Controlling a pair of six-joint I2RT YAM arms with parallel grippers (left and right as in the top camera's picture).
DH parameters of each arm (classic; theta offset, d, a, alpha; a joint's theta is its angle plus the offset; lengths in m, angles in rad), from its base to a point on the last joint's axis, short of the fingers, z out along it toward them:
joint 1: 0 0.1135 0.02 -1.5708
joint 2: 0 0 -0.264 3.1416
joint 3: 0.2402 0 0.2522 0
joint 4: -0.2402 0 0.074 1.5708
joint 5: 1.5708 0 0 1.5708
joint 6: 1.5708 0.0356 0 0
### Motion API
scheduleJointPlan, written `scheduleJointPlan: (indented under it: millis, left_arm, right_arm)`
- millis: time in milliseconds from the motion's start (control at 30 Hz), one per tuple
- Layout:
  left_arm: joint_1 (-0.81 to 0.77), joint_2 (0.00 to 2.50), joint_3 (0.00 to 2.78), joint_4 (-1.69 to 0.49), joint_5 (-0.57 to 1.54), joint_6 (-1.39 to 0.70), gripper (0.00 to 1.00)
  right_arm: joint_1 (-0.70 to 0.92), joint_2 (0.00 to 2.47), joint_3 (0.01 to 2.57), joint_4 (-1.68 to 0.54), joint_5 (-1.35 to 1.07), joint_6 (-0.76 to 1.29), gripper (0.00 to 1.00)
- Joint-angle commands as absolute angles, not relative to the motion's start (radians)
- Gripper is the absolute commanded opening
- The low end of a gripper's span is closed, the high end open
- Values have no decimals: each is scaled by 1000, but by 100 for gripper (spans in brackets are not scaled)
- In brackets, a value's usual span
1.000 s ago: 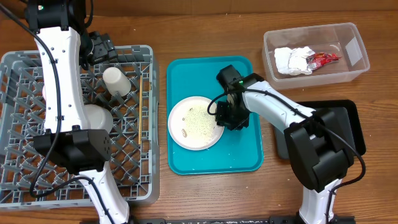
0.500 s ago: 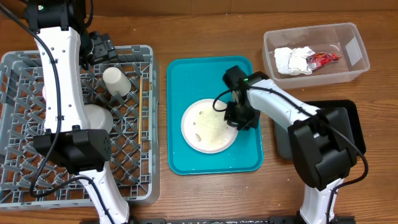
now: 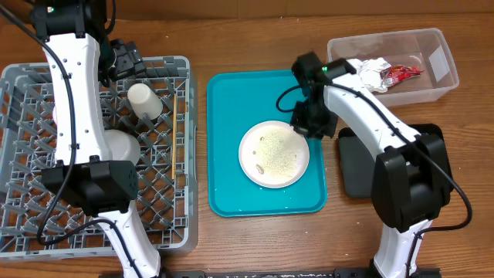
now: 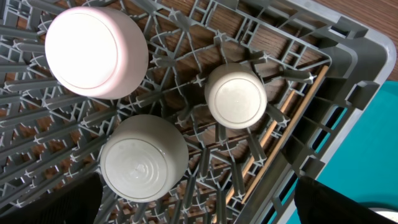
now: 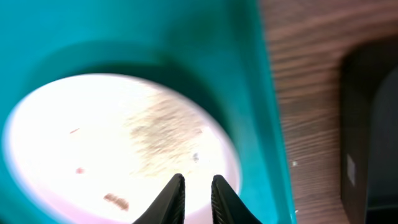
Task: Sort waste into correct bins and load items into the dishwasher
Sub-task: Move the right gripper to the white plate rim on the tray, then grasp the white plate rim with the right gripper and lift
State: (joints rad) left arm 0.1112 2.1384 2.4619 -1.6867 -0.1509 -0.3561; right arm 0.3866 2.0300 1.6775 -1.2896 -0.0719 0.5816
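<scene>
Right pincer (image 5: 198,198), nearly closed, hovers over the upper-right rim of the white plate (image 3: 274,154) carrying crumbs (image 3: 279,148), mid-frame on the teal tray (image 3: 231,100). Left pincer (image 4: 199,202) gapes wide, empty, above the grey rack (image 3: 166,179).

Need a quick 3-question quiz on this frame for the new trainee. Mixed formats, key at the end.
1. How many round dishes stand in the dish rack in the left wrist view?
2. Where do the napkin and red wrapper lie? A) clear tub B) black tray C) teal tray
3. True or false: the right gripper hangs clear of the plate.

Key: 1. Three: bowl, cup, pinkish bowl. 2. A. 3. True; it hovers over the plate's rim.
</scene>
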Motion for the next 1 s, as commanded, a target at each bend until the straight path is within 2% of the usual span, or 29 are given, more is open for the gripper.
scheduleJointPlan:
  millis: [0,133,267,300,433,600,967]
  left_arm:
    - [104,2131,2482,-1687,-157,-336,100]
    - [104,2131,2482,-1687,-157,-336,100]
    - [104,2131,2482,-1687,-157,-336,100]
    - [104,2131,2482,-1687,-157,-336,100]
    - [104,2131,2482,-1687,-157,-336,100]
    - [104,2131,2482,-1687,-157,-336,100]
    - [104,2131,2482,-1687,-157,-336,100]
  right_arm:
    - [435,2019,1747,-1299,-178,456,20]
    - [517,2020,1746,-1265,-211,434,32]
    - [626,2021,1724,-1179,-181,471,62]
    - [659,2022,1718,-1156,-142,507,65]
    - [776,2033,1707,-1096,27,580,65]
    - [865,2058,1707,-1054,159,609,58]
    - [884,2140,1706,-1056,215,659,49]
